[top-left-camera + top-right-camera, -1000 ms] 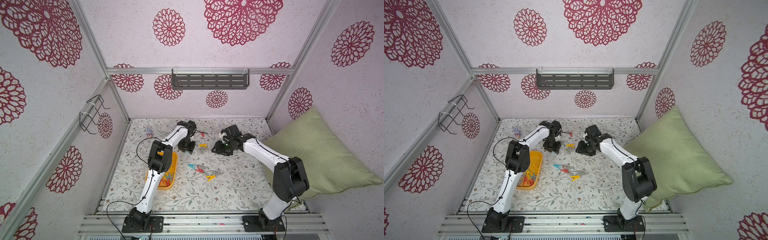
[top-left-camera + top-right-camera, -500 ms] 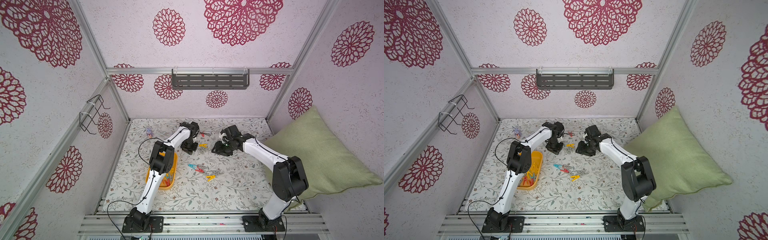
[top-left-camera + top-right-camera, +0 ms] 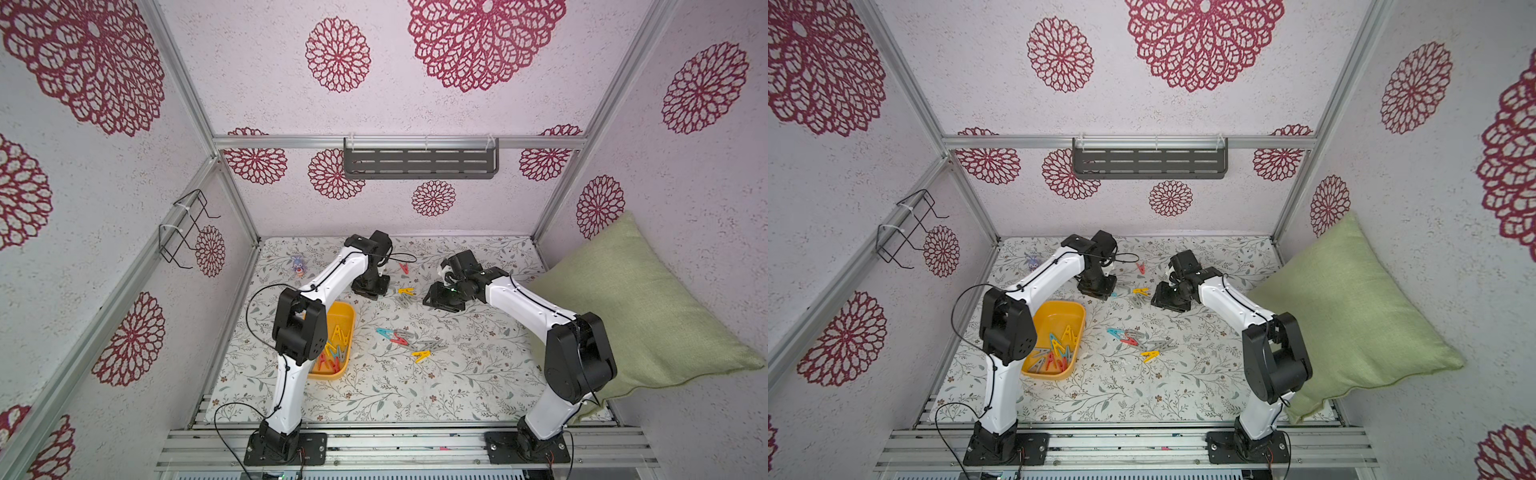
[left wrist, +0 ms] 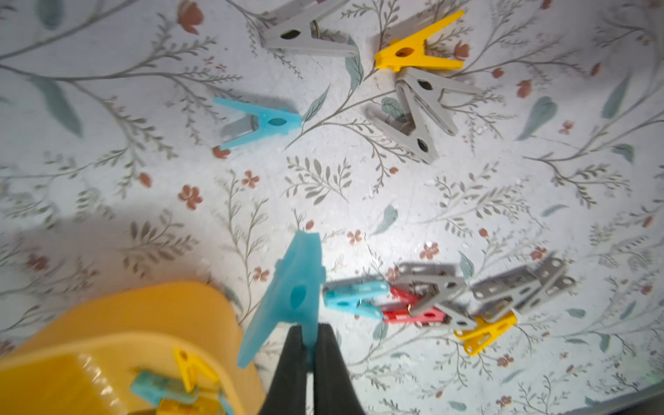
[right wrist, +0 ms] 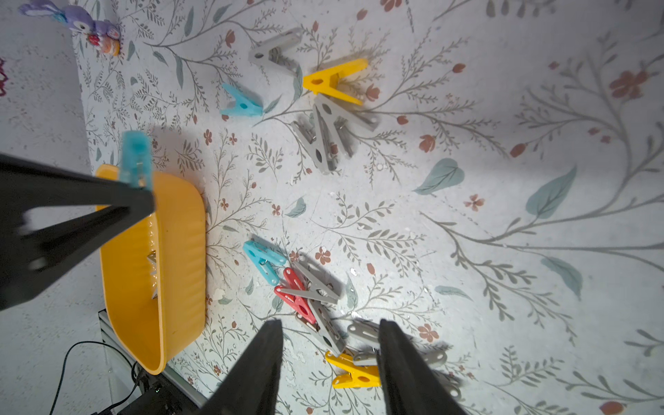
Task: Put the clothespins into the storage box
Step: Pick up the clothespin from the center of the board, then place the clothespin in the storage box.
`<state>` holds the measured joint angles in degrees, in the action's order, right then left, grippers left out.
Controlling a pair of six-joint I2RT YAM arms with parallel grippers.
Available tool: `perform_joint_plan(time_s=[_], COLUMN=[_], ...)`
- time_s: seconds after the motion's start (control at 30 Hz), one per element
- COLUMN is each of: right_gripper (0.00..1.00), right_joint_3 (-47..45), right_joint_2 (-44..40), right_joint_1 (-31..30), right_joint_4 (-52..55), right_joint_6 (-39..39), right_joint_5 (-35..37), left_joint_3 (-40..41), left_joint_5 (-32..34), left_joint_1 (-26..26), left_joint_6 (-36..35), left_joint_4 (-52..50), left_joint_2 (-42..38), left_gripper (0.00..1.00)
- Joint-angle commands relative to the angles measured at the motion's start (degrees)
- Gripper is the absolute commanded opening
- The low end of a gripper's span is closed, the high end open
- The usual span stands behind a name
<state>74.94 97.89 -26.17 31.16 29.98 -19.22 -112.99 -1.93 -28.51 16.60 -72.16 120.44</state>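
And the left gripper (image 4: 306, 337) is clamped on a teal clothespin (image 4: 287, 298) — it sticks out ahead of the jaws, near the storage box (image 4: 125, 323) rim. The right gripper (image 5: 330, 325), jaws apart, hovers over the loose clothespins (image 5: 316, 287) — holding nothing.

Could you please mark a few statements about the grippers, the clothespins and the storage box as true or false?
1. The left gripper is shut on a blue clothespin. True.
2. The right gripper grips a yellow clothespin. False: the right gripper is open and holds nothing.
3. The storage box is empty. False: the storage box holds several clothespins.
4. Other clothespins lie loose on the table. True.
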Motion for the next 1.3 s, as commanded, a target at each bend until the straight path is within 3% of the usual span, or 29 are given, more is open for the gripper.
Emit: perform_joint_plan(time_s=[0.0, 0.3, 0.53, 0.57, 0.67, 0.73, 1.0, 1.27], right_gripper=[0.49, 0.49, 0.48, 0.48, 0.48, 0.48, 0.47, 0.47], right_joint_3=[3.40, 11.35, 16.59, 17.22, 18.88, 19.53, 25.93, 31.77], right_joint_2=[0.46, 9.51, 15.33, 15.85, 17.31, 17.63, 20.89, 26.40], right_joint_1=[-2.38, -11.70, -15.55, -15.65, -15.99, -16.01, -14.14, -9.62], right_joint_4=[0.97, 4.49, 6.02, 6.38, 7.81, 8.34, 11.69, 13.66], right_joint_6=[-0.94, -4.26, -5.25, -5.56, -6.48, -6.88, -8.17, -10.73], right_joint_5=[1.86, 5.56, 7.16, 7.26, 9.00, 10.52, 18.62, 20.72], left_joint_3=[5.66, 31.97, 45.70, 46.25, 46.48, 45.82, 36.90, 30.52], left_joint_5=[2.15, 2.54, 2.73, 2.70, 3.11, 3.50, 3.14, -4.48], left_joint_1=[-0.30, 0.21, 1.43, 1.70, 2.49, 2.75, 3.22, 3.20], left_joint_6=[2.16, 9.48, 14.01, 14.07, 14.23, 14.04, 14.21, 20.58], left_joint_4=[-0.66, 3.50, 8.29, 8.35, 8.23, 7.99, 6.29, 11.61], left_joint_2=[-7.27, -29.32, -36.75, -36.85, -36.67, -36.55, -34.50, -31.47], left_gripper=[0.00, 0.00, 0.06, 0.10, 0.38, 0.49, 0.53, 0.53])
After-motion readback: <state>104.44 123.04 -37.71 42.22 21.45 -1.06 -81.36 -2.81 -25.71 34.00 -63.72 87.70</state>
